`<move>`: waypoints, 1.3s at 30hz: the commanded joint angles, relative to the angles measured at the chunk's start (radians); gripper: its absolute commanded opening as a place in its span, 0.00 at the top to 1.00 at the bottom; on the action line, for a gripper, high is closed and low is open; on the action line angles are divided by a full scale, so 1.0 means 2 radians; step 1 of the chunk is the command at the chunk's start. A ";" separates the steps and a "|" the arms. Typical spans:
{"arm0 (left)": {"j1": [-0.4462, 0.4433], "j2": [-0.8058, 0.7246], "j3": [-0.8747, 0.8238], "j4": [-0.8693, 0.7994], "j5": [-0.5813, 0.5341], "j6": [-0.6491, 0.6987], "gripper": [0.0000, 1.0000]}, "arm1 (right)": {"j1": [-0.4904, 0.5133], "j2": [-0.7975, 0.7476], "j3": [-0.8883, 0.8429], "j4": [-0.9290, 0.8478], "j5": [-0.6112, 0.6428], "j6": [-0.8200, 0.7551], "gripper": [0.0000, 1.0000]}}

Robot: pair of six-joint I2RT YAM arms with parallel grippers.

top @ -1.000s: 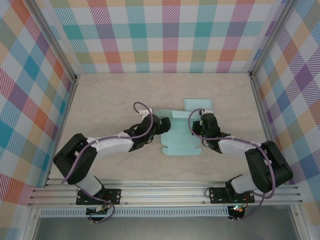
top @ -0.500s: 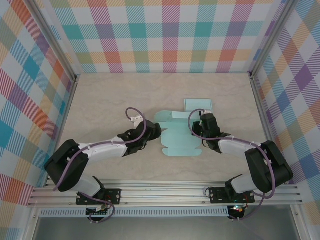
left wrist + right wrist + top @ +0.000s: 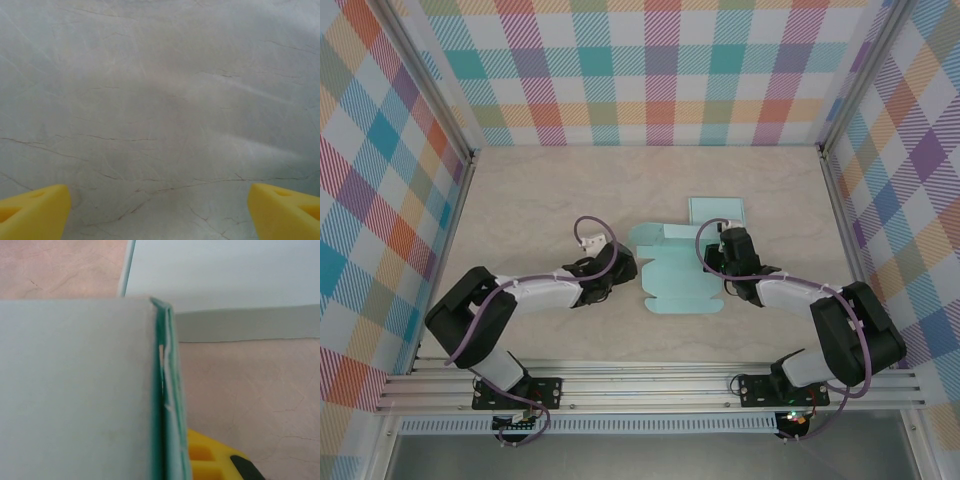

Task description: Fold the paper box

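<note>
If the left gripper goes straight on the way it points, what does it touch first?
Probably the bare table: it lies ahead between the open jaws of the left gripper. The paper box sits beside.

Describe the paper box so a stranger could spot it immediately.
Look at the beige marbled table walled by plaid panels. Near its middle lies the paper box, a flat sheet with notched edges and one raised flap pinched by the right end effector. It is the only pale mint-green thing there.
</note>
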 commanded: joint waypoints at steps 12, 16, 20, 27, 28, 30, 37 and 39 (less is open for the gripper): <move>0.003 0.008 0.014 0.083 0.045 0.023 0.10 | 0.009 -0.005 0.014 0.004 0.002 -0.008 1.00; 0.003 0.015 0.022 0.090 0.053 0.024 0.10 | 0.012 0.001 0.015 0.007 0.001 -0.008 1.00; 0.001 0.028 0.031 0.100 0.067 0.022 0.09 | 0.017 0.008 0.020 0.008 0.001 -0.008 1.00; -0.001 0.046 0.053 0.108 0.078 0.025 0.09 | 0.024 0.013 0.023 0.008 0.004 -0.008 1.00; -0.001 0.051 0.056 0.108 0.078 0.025 0.09 | 0.026 0.013 0.023 0.008 0.005 -0.007 1.00; -0.002 0.059 0.057 0.110 0.077 0.021 0.09 | 0.028 0.014 0.023 0.008 0.006 -0.006 1.00; -0.001 0.072 0.055 0.112 0.080 0.015 0.10 | 0.031 0.017 0.024 0.005 0.011 -0.003 1.00; -0.001 0.059 0.046 0.115 0.079 0.018 0.10 | 0.031 0.017 0.023 0.004 0.015 -0.001 1.00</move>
